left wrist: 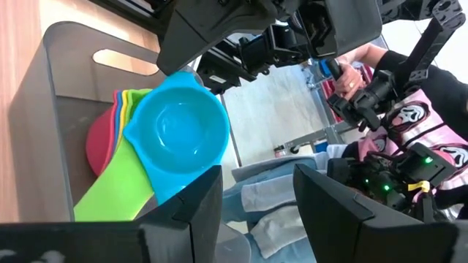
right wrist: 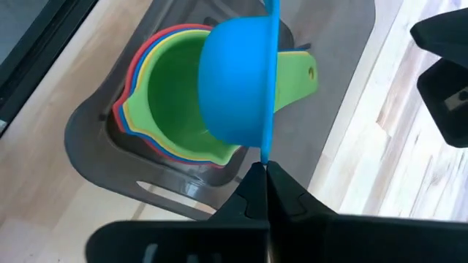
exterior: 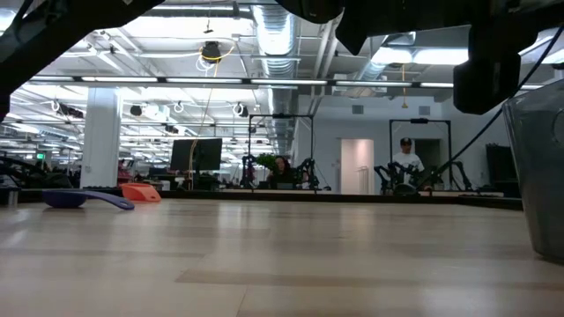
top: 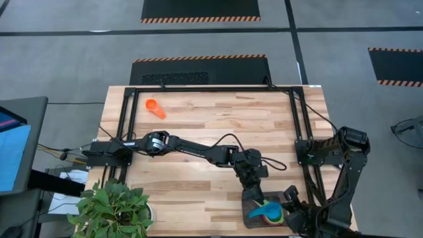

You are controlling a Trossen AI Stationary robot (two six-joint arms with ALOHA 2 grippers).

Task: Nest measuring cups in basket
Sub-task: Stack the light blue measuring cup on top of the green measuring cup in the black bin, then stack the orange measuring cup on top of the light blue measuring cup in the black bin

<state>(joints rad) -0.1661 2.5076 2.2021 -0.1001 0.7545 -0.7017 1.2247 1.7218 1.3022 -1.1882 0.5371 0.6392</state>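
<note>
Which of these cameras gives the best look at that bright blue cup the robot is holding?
The right wrist view: the blue cup fills it, pinched by its rim in the right gripper over the stacked cups in the basket. The left wrist view shows its bowl; overhead it is tiny; the low view misses it.

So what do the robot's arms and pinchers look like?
Both arms are dark, nearly black, and built from chunky jointed pieces. A thin black cable loops along the left arm. The right arm looks much the same. Each ends in a gripper with two flat, blocky black fingers.
</note>
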